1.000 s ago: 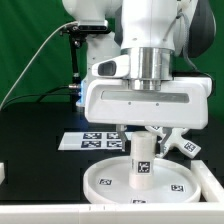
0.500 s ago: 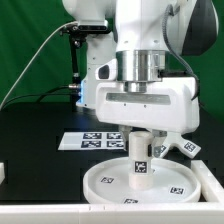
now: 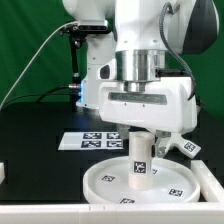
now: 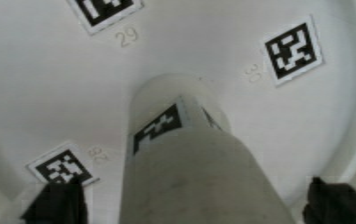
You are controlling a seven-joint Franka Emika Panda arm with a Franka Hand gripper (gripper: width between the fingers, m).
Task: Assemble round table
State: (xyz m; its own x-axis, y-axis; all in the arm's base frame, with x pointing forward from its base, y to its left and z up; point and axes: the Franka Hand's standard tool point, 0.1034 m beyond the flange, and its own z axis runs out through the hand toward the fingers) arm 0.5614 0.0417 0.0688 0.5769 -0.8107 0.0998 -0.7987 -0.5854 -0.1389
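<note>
The leg [image 3: 140, 165] stands upright on the disc [image 3: 103, 181]; the gripper [image 3: 140, 137] straddles its top, opening and letting go of the leg.

white disc [image 3: 100, 183] and white leg [image 3: 140, 156], both with black-and-white square tags; black desk [image 3: 35, 135]; green backdrop [image 3: 25, 40].

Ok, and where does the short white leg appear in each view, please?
Exterior view: the leg stands upright at the middle of the round disc, low in the picture, slightly toward the exterior view's right.
Wrist view: the leg fills the picture's middle, seen from above, with the round disc behind it.
Shared landmark: the square tag on the leg's side.
</note>
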